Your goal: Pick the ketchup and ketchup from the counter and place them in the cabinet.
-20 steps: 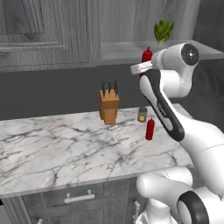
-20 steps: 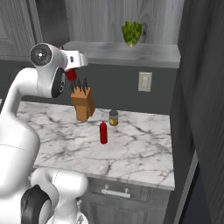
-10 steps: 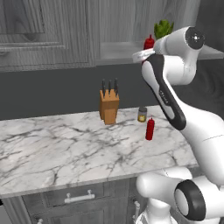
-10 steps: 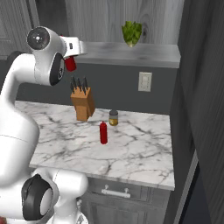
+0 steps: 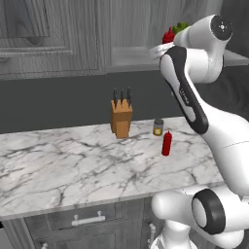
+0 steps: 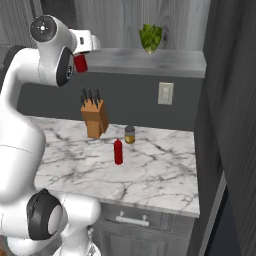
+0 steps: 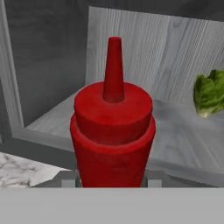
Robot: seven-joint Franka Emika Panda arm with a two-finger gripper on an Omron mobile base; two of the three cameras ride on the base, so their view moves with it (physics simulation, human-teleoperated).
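- The white arm has swung higher over the last second: its claw (image 6: 82,52) was level with the dark wall strip below the shelf, and now it is up at the front edge of the flat pale grey shelf board of the grey wood-grain cabinet (image 6: 150,62).
- The claw is clenched on the first slim red squeeze bottle of ketchup (image 7: 113,131). In the hand view the bottle stands upright between the fingertips, its tapered nozzle pointing up at the cabinet's back panel.
- That bottle is not yet on the shelf. It hangs at the shelf's lip, near the left end as the right base view has it (image 6: 80,63).
- A leafy green lettuce-like head (image 6: 150,38) sits further along the same board, well apart from the bottle.
- To my eye the lift is done; what remains is to push in over the board and let go.
- The second red ketchup bottle (image 5: 167,143) has not moved. It stands upright on the white grey-veined marble counter (image 5: 63,170), just beside the small yellow-brown jar with a dark lid (image 5: 158,127) and near the wooden knife block (image 5: 121,119).
- No label, brand or writing can be read on anything.
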